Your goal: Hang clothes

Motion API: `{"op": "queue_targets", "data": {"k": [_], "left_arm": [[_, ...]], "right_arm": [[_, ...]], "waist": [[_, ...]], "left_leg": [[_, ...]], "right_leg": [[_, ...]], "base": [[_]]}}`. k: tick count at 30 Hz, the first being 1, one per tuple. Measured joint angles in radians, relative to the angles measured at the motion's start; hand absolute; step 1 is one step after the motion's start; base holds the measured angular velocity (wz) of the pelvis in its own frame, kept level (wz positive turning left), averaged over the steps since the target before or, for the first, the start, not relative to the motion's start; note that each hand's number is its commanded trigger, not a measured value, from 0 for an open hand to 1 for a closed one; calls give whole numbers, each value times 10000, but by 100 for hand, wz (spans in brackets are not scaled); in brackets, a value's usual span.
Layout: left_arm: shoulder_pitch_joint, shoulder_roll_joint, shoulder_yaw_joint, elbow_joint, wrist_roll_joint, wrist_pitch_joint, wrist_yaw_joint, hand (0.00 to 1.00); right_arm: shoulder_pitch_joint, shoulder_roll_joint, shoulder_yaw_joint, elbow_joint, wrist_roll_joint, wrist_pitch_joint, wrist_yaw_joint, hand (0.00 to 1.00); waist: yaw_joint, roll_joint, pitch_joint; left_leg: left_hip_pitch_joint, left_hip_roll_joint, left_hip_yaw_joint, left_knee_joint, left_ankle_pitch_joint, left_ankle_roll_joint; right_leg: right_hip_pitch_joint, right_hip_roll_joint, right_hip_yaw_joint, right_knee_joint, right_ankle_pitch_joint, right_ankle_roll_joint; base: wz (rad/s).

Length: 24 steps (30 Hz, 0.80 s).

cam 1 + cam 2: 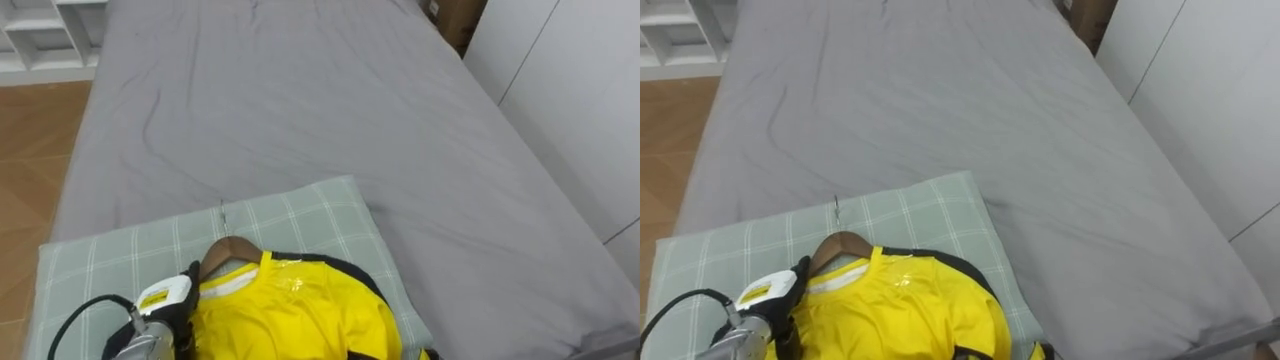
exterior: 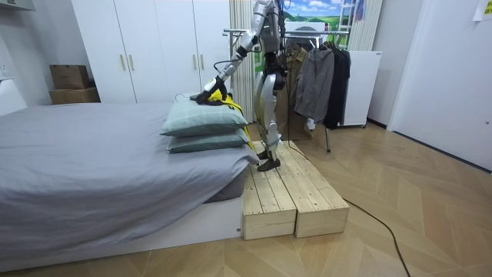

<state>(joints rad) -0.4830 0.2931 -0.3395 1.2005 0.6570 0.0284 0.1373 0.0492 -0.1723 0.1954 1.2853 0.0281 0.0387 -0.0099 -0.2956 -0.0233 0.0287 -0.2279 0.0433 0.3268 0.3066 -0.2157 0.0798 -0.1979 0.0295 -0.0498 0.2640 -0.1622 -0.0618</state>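
A yellow shirt [image 1: 290,310] with dark trim lies on a wooden hanger [image 1: 232,250], spread over a pale green checked pillow [image 1: 300,215] at the head of the bed. My left hand [image 1: 165,310] comes in from the lower left, and its dark fingers are open over the hanger's left end and the shirt's shoulder. In the room view I stand on a wooden platform [image 2: 288,196] beside the bed. I reach one arm down to the shirt [image 2: 219,95] on top of the stacked pillows [image 2: 204,119].
The grey bed [image 1: 300,100] stretches away ahead. A clothes rack [image 2: 254,31] with dark garments [image 2: 319,77] stands behind me. White wardrobes [image 2: 154,46] line the wall, and a cardboard box [image 2: 69,77] sits beside them.
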Motion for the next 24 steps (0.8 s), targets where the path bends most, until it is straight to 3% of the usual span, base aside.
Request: {"op": "queue_targets", "data": {"k": [9,24], "left_arm": [[-476,45,278,583,-590,177,-834,0],[-492,149,638,635,-1751,190,-1327,0]], "right_arm": [[-135,-10,2,-18,-16,62,32,0],[-133,-11,-13,-58,-424,245,-11,0]], "waist": [[62,-44,-23],[266,-181,-112]], "left_leg": [[159,-45,259,-319,100,-67],[322,-49,383,-307,110,-74]], "right_leg": [[9,19,185,-114,-3,-2],[198,8,177,-280,-4,-3]], "base": [[-6],[0]]}}
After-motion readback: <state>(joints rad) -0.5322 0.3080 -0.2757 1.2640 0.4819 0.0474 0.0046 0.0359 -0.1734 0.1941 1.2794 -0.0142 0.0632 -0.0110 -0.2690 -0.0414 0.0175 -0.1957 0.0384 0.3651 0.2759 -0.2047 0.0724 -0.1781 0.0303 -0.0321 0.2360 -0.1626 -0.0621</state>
